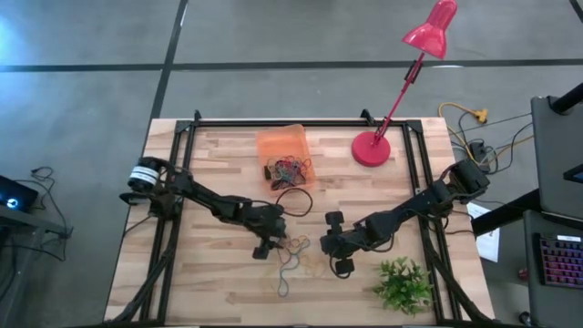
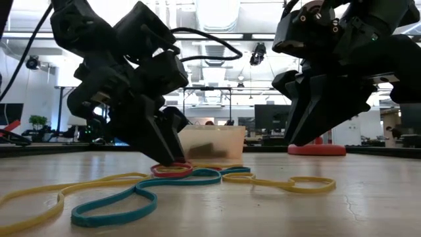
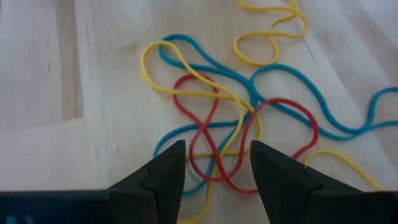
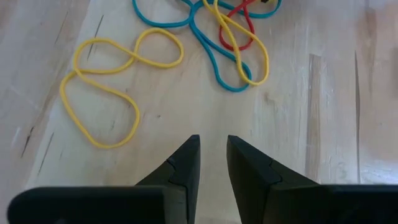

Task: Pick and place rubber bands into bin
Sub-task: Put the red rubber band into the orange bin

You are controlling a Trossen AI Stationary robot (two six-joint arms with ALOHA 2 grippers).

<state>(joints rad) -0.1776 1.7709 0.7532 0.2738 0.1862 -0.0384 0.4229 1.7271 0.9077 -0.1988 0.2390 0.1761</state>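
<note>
- Orange plastic catches the eye from above: the bin (image 1: 284, 148) sits well beyond the left end effector (image 1: 271, 242), already holding a dark clump of bands. Loose rubber bands (image 1: 296, 255) lie just beside the left end effector, between it and the right end effector (image 1: 338, 246). A red lamp (image 1: 372, 148) stands beyond the right arm, a green plant (image 1: 404, 284) close on its near side, a black cable loop (image 1: 293, 200) between the bin and the left tool.
- Table-level view: the left end effector (image 2: 172, 158) is down at the tabletop (image 2: 368, 197), fingertips touching a red band (image 2: 172, 171), with teal and yellow loops sprawling around it. The right end effector (image 2: 309, 135) hangs clear above the wood, gripping nothing.
- Left wrist view: fingers (image 3: 165, 177) spread wide, straddling the tangle, and a red band (image 3: 214, 146) runs right between them. Nothing pinched yet. This looks like the pick step; the next move calls for closing on that red strand, lifting it free of the snarl, then carrying it forward to the bin.
- Right wrist view: the right end effector (image 4: 213, 158) shows a narrow gap with bare wood between the tips; a yellow band (image 4: 102, 93) lies ahead of it, off to one side, the tangle farther on. It waits.
</note>
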